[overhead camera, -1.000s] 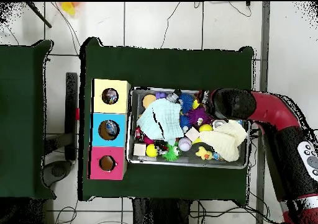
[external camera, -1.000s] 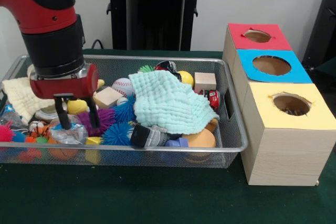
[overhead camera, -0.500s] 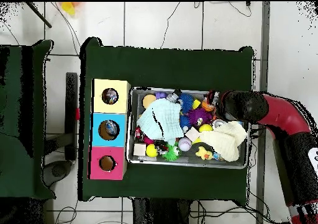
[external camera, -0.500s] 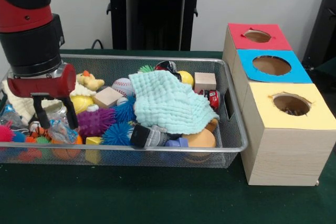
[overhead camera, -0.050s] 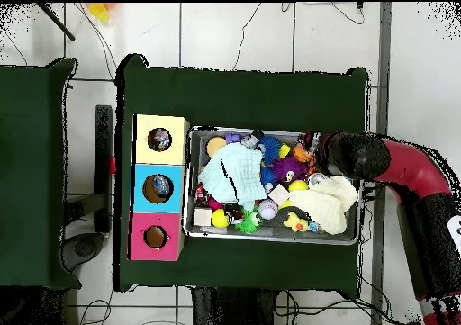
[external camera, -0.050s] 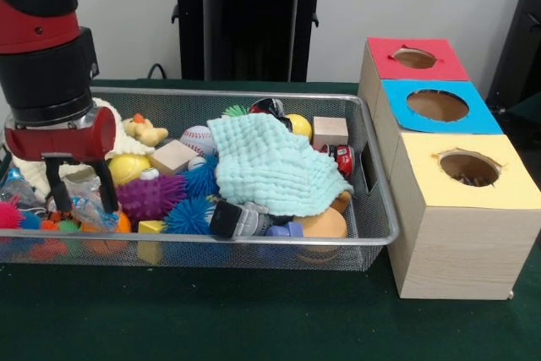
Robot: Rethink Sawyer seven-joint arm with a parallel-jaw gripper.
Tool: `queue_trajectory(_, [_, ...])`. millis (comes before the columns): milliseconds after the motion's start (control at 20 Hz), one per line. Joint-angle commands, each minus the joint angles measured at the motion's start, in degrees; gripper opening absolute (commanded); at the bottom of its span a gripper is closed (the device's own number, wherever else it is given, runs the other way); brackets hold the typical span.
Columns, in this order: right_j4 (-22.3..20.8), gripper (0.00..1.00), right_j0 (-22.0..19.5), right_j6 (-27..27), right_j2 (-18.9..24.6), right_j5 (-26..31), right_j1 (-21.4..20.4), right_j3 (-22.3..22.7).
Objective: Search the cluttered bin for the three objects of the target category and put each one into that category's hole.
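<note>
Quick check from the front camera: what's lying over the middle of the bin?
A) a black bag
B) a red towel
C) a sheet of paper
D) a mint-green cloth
D: a mint-green cloth is draped over the toys in the middle of the bin, with the gripper at the other end.

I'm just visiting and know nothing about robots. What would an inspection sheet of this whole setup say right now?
Surface: dark green table cover.
Job's things: wire mesh bin of toys; beside it three boxes with a round hole each, red box, blue box, yellow box.
Clutter: light blue cloth, cream cloth, purple spiky ball, baseball, wooden block, rubber duck, red toy car.
Hand: hand open, fingers down among toys at the bin's end away from the boxes.
Cables: several on the tiled floor.
Surroundings: black stand behind the bin.
</note>
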Motion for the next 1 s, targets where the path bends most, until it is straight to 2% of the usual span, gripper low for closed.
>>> queue_trajectory(50, [-4.6,1.0,1.8,-4.8,-1.6,-5.4,1.6,5.6])
queue_trajectory(150, [-5.0,1.0,2.2,-4.4,-1.9,-5.8,1.4,5.6])
queue_trajectory(200, [-4.8,0.0,2.3,-4.0,-2.2,-6.0,1.4,5.7])
queue_trajectory(900, [-5.7,0.0,4.1,-4.2,-3.7,-6.5,-0.4,6.1])
queue_trajectory(950, [-5.4,1.0,3.9,-3.8,-3.8,-6.3,-0.4,6.3])
queue_trajectory(1000, [-5.1,1.0,3.9,-3.6,-3.8,-6.2,-0.3,6.4])
